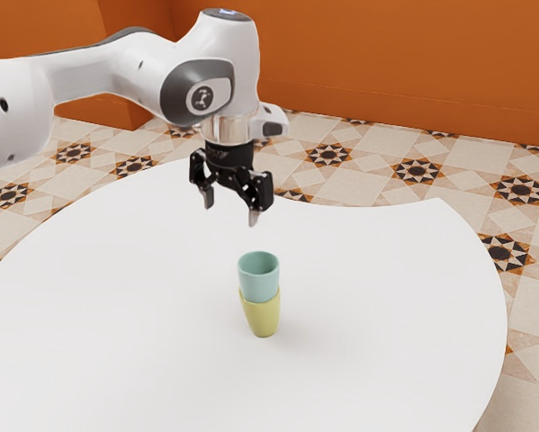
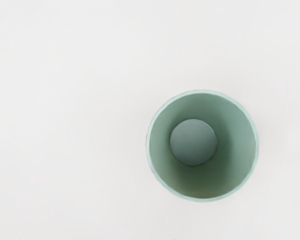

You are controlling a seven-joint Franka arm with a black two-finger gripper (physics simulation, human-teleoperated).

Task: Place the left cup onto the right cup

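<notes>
A teal cup (image 1: 257,274) stands upright, nested in the mouth of a yellow-green cup (image 1: 261,315) near the middle of the round white table (image 1: 116,342). My black gripper (image 1: 229,203) hangs open above the stack, a little toward the exterior view's left, with nothing between its fingers and clear air between it and the teal cup's rim. From the hand's camera I look straight down into the teal cup (image 2: 202,145); its rim is a full circle and its inside is bare.
The white table's edge (image 1: 485,270) curves away on the exterior view's right, with patterned floor tiles (image 1: 521,189) beyond and an orange wall (image 1: 386,54) at the back.
</notes>
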